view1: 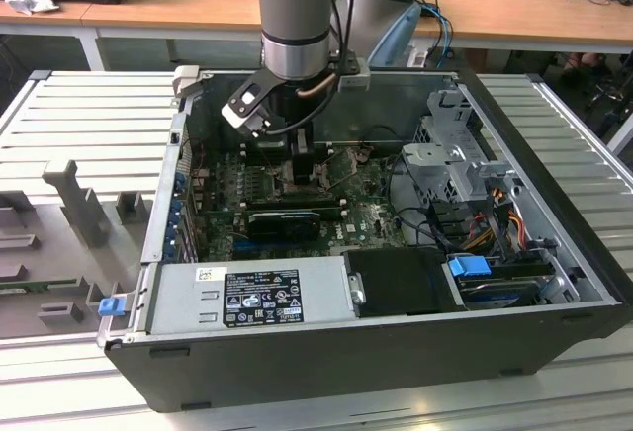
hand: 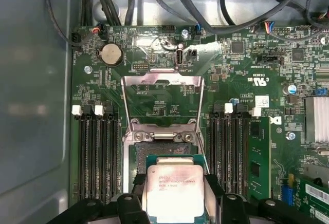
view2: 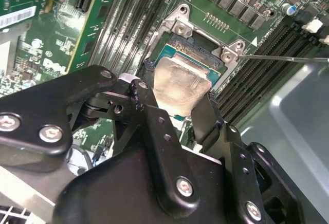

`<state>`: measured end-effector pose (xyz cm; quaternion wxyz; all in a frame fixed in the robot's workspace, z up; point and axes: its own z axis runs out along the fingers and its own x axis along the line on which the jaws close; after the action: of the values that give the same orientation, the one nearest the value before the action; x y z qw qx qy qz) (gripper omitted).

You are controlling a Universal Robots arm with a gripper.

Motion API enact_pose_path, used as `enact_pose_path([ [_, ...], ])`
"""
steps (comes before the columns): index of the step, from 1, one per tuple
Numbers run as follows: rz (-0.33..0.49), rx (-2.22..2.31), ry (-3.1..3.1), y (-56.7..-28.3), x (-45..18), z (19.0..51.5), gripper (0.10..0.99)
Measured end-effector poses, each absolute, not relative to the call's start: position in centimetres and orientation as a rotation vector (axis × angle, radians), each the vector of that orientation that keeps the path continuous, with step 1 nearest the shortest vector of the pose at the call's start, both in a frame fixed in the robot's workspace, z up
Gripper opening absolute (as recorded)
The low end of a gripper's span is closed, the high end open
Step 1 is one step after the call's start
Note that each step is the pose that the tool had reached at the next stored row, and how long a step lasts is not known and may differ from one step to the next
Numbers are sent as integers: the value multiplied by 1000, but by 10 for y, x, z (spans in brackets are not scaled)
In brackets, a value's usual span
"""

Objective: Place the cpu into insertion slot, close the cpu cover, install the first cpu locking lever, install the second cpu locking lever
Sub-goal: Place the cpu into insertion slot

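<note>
The gripper [view2: 177,103] is clenched on the cpu [view2: 182,80]. Its two black fingers [view2: 204,117] are parted only as wide as the chip and press against two opposite edges, with the pale silvery face showing between them. In the first wrist view the gripper [hand: 175,196] holds the cpu [hand: 174,185] over the near part of the insertion slot [hand: 163,150]. The chip's green rim overlaps the dark recess there, and whether it already rests on the slot cannot be told. On the far side of the slot the cpu cover [hand: 154,79] stands swung up on its hinge, and green board shows through its square opening. A thin metal rod [view2: 288,58] runs outward from one corner of the slot. Long black memory slots [hand: 97,157] flank the slot on both sides, all on the green motherboard [hand: 247,70]. In the exterior view the arm [view1: 297,16] reaches straight down to the slot, inside the open computer case [view1: 396,342].
</note>
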<state>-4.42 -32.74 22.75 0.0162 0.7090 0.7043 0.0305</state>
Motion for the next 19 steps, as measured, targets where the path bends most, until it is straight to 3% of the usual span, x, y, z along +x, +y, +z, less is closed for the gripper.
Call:
enact_pose_path([
  [19, 91, 2210, 2188, -321, -41, 203, 529],
])
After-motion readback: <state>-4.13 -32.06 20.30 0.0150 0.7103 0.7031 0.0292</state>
